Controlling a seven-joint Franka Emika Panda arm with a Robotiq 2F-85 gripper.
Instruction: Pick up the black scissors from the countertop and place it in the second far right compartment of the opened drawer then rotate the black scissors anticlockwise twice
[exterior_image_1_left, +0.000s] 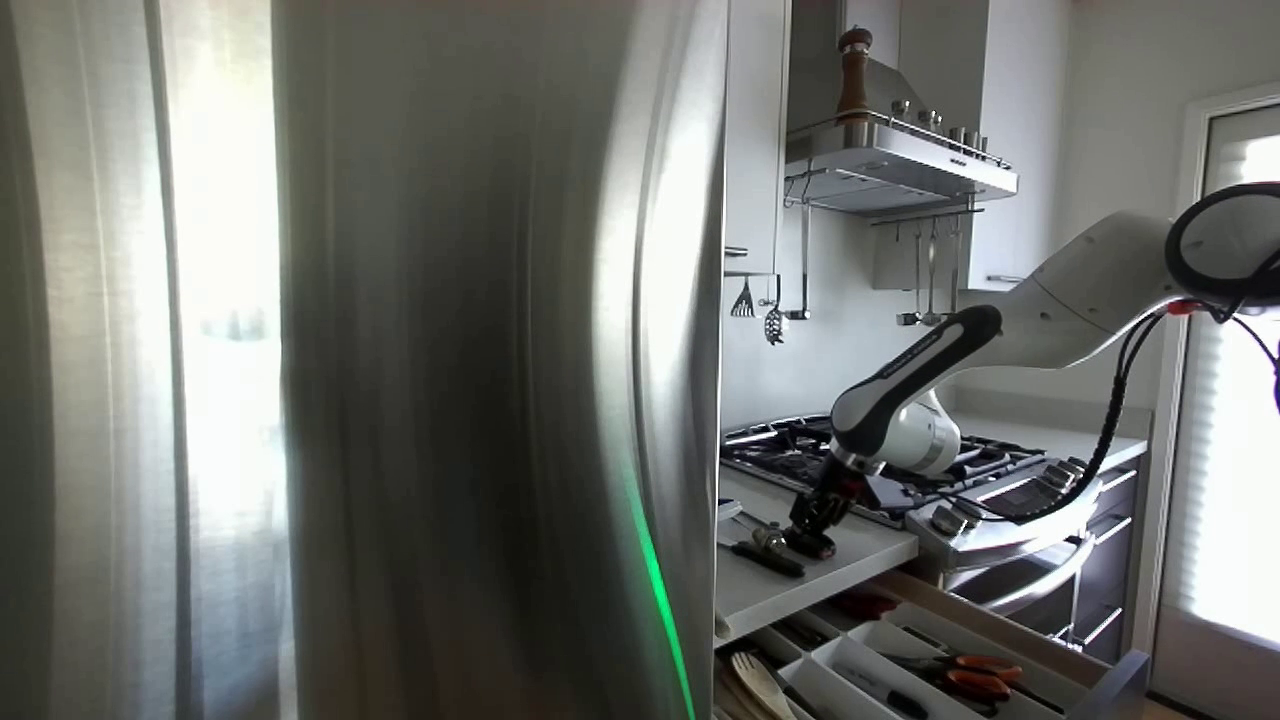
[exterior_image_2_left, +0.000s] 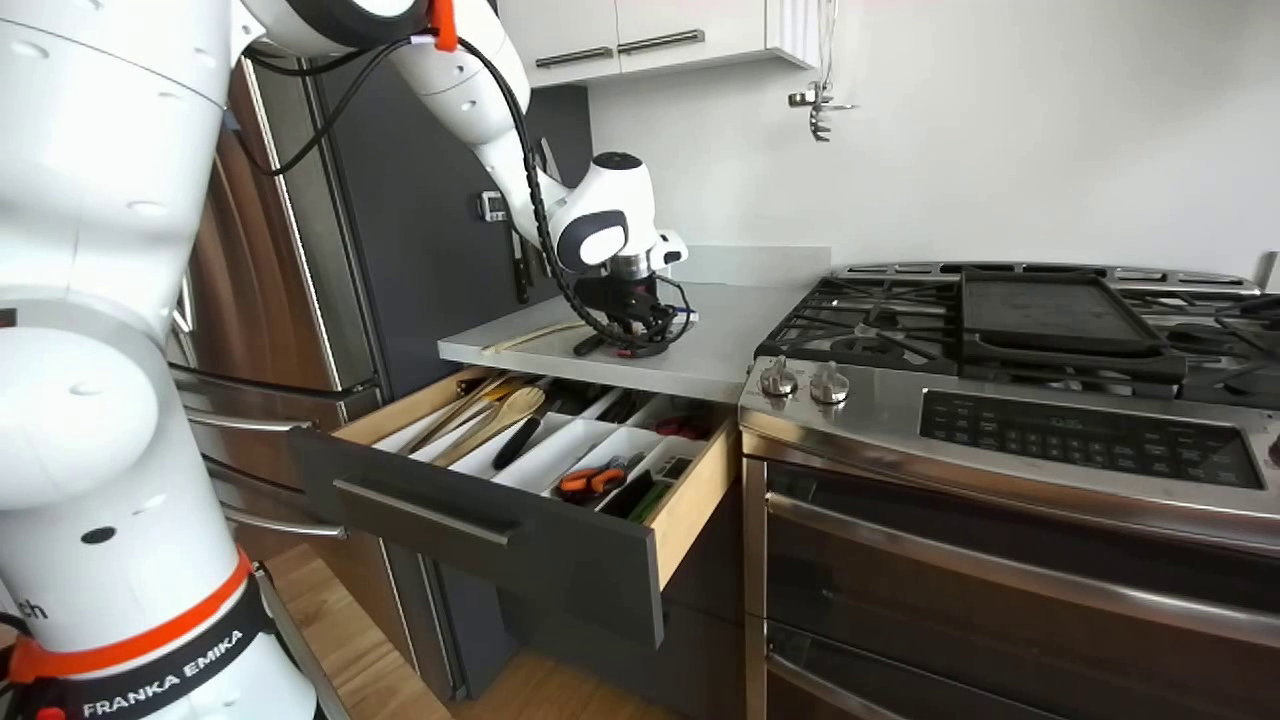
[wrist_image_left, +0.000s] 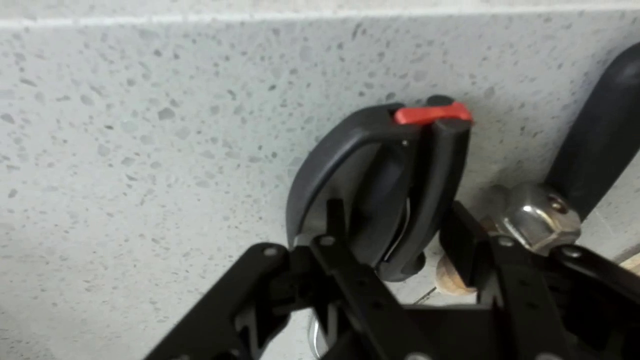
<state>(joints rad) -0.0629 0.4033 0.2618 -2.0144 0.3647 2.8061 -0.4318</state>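
Black-handled scissors (wrist_image_left: 450, 165) with a red catch lie on the pale speckled countertop (wrist_image_left: 150, 165); their blades are hidden under my gripper. My gripper (wrist_image_left: 392, 215) is open over them: one finger is inside the left handle loop, the other beside the right handle's outer edge. The gripper (exterior_image_1_left: 812, 520) (exterior_image_2_left: 640, 325) is low at the countertop in both exterior views, and the scissors (exterior_image_1_left: 810, 544) show dark beneath it. The opened drawer (exterior_image_2_left: 700, 475) sits below the countertop front. It also shows in an exterior view (exterior_image_1_left: 1000, 612). Orange-handled scissors (exterior_image_2_left: 592, 481) lie in a slot near its right side.
A black-handled tool with a metal nut (wrist_image_left: 537, 215) lies close to the right finger. A wooden end (wrist_image_left: 451, 277) shows beside it. The gas hob (exterior_image_2_left: 880, 320) adjoins the countertop. Wooden utensils (exterior_image_2_left: 500, 415) fill the drawer's left slots.
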